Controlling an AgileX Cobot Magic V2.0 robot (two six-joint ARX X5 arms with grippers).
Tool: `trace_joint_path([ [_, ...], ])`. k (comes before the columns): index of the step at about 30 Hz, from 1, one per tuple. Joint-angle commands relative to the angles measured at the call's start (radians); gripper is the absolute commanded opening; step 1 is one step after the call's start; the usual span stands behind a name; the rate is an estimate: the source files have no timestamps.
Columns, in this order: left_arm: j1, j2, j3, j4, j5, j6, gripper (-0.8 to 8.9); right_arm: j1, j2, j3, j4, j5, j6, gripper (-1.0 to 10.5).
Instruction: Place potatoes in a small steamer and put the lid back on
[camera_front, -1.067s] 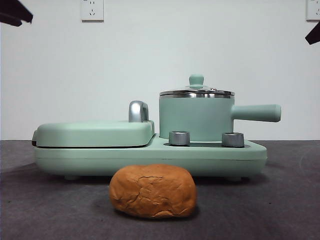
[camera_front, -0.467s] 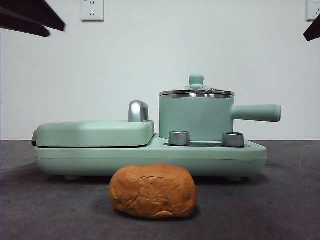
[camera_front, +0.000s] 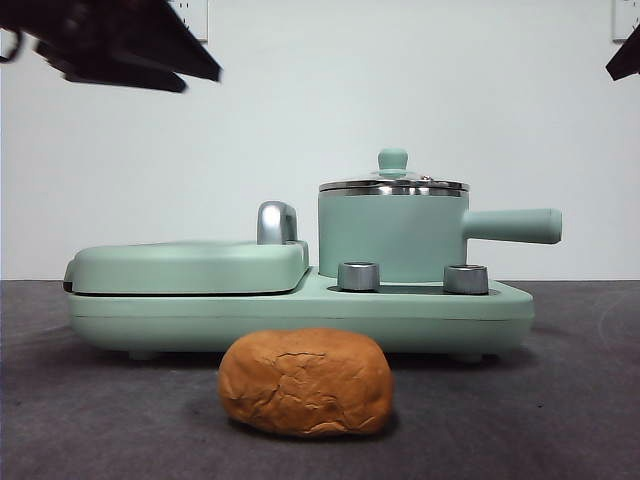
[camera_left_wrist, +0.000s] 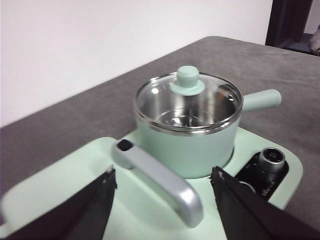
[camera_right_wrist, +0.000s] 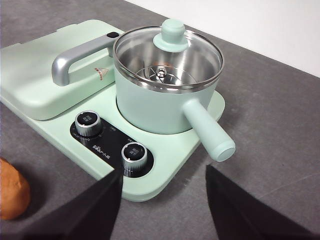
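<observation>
The bread roll (camera_front: 305, 383), an orange-brown crusty lump, lies on the grey table in front of the appliance; its edge shows in the right wrist view as bread roll (camera_right_wrist: 11, 196). The small steamer (camera_front: 392, 238) (camera_left_wrist: 186, 142) (camera_right_wrist: 161, 100) stands on the appliance's right half, its handle pointing right. The glass lid (camera_front: 393, 182) (camera_left_wrist: 188, 102) (camera_right_wrist: 169, 56) with its green knob sits closed on it. My left gripper (camera_left_wrist: 162, 190) hangs open above the grill cover, left of the steamer, and appears as the dark left gripper (camera_front: 125, 45) at the upper left. My right gripper (camera_right_wrist: 162, 186) is open, high, on the near side of the appliance.
A flat green grill cover (camera_front: 190, 265) with a chrome handle (camera_front: 276, 222) (camera_left_wrist: 157, 180) fills the appliance's left half. Two steel dials (camera_front: 358, 276) (camera_front: 465, 279) sit on the front of the base. A white wall with sockets stands behind.
The left arm has come further into the front view from the upper left, moving right and looming larger. The right arm's tip, the bread roll and the steamer have not moved.
</observation>
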Motion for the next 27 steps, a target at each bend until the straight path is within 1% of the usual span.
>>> trace_joint_path([
  [1, -0.031, 0.070, 0.057, 0.017, -0.021, -0.016, 3.02, 0.003, 0.004, 0.018, 0.011, 0.003, 0.021, 2.6],
  [12, -0.101, 0.330, 0.300, 0.011, -0.029, -0.016, 2.99, 0.003, 0.004, 0.018, 0.011, 0.003, 0.021, 2.6],
  [15, -0.114, 0.401, 0.380, 0.006, -0.029, -0.021, 2.99, 0.003, 0.004, 0.018, 0.011, 0.003, 0.021, 2.6],
  [17, -0.122, 0.454, 0.439, 0.005, -0.029, -0.043, 3.00, 0.003, 0.004, 0.018, 0.011, 0.003, 0.021, 2.6],
  [22, -0.143, 0.579, 0.599, -0.043, -0.029, -0.042, 2.99, 0.003, 0.004, 0.018, 0.011, 0.003, 0.021, 2.6],
  [27, -0.167, 0.687, 0.714, -0.046, -0.028, -0.042, 3.00, 0.003, 0.004, 0.018, 0.011, 0.003, 0.021, 2.6],
])
